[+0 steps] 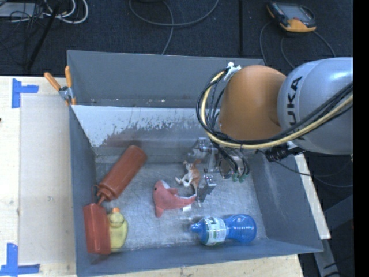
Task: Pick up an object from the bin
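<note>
My gripper (pixel 204 184) hangs low in the middle of the bin, beneath the arm's orange cover. Right beside it on its left is a small orange and white toy figure (pixel 188 176), touching or nearly touching it. A pink soft fish-shaped toy (pixel 169 199) lies just below and left of the gripper, its tail end reaching up to the gripper's tip. A blue plastic bottle (pixel 226 229) with a white label lies on its side near the bin's front wall, below the gripper.
A reddish-brown bottle (pixel 121 172) lies slanted at the left. In the front left corner a red flat block (pixel 95 228) stands next to a yellow bottle-shaped toy (pixel 117 228). The arm covers the bin's right rear part.
</note>
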{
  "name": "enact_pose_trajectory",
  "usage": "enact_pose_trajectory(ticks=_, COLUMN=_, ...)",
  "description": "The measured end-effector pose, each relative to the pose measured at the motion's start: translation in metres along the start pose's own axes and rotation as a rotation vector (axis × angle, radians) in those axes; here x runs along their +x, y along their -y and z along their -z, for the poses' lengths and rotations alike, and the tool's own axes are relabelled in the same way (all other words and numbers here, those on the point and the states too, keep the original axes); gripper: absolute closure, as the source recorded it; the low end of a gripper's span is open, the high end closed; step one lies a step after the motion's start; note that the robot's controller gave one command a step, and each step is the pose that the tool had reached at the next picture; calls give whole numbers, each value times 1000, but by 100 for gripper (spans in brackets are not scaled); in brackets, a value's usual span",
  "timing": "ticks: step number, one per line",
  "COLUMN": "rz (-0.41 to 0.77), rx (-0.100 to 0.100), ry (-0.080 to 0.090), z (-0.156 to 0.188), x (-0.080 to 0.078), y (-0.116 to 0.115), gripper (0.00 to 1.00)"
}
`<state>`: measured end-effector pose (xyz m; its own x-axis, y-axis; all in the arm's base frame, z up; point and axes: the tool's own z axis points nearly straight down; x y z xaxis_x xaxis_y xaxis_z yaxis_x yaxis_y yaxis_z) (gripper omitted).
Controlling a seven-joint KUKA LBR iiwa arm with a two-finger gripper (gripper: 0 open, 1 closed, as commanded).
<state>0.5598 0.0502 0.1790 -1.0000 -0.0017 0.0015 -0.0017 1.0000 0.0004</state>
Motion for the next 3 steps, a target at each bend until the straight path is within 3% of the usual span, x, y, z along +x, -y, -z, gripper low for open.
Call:
enact_pose_trajectory(ticks=1, rz=0, rx=0, ry=0, z=0, x=0, y=0, gripper=0)
enact_pose_trajectory(ticks=2, rz=152, rx=-6, ry=-1, z=-108, x=-62, y=33, gripper=0)
enact_pose_trajectory(ticks=3, rz=143, rx=-1, ry=11, z=-105, x=-40, y=60, gripper=0)
